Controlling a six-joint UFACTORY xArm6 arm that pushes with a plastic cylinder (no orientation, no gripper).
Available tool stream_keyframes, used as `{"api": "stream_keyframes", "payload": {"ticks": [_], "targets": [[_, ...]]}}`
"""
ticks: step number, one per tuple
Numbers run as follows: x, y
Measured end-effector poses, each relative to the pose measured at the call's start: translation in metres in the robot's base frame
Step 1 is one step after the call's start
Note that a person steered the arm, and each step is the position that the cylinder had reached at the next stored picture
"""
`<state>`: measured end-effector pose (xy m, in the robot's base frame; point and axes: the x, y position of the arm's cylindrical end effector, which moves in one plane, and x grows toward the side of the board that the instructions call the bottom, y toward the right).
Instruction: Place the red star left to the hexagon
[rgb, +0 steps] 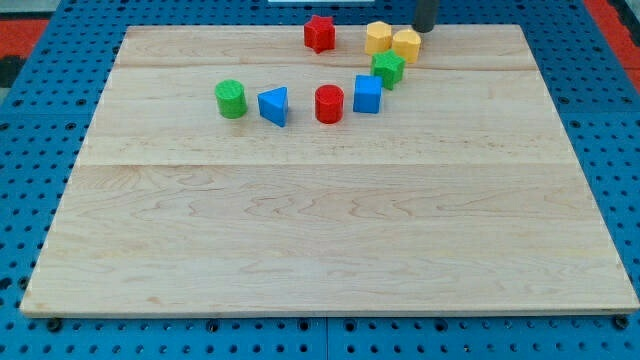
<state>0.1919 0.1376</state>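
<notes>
- No readable text, labels, brands, numbers or signs anywhere: none on the blocks, wooden board, or blue perforated surface.

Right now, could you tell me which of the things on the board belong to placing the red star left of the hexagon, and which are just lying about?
Belonging to the job:
red star, near the view's top
yellow hexagon, to its right
my tip, just right of the yellow blocks

Lying about:
second yellow block
green star
blue cube
red cylinder
blue triangle
green cylinder
</notes>
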Motion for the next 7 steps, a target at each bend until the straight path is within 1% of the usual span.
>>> {"api": "stream_keyframes", "payload": {"ticks": [2,4,5,7], "targets": [[0.004,-0.065],[0.001,-0.097],[0.001,-0.165],[0.011,-0.237]]}}
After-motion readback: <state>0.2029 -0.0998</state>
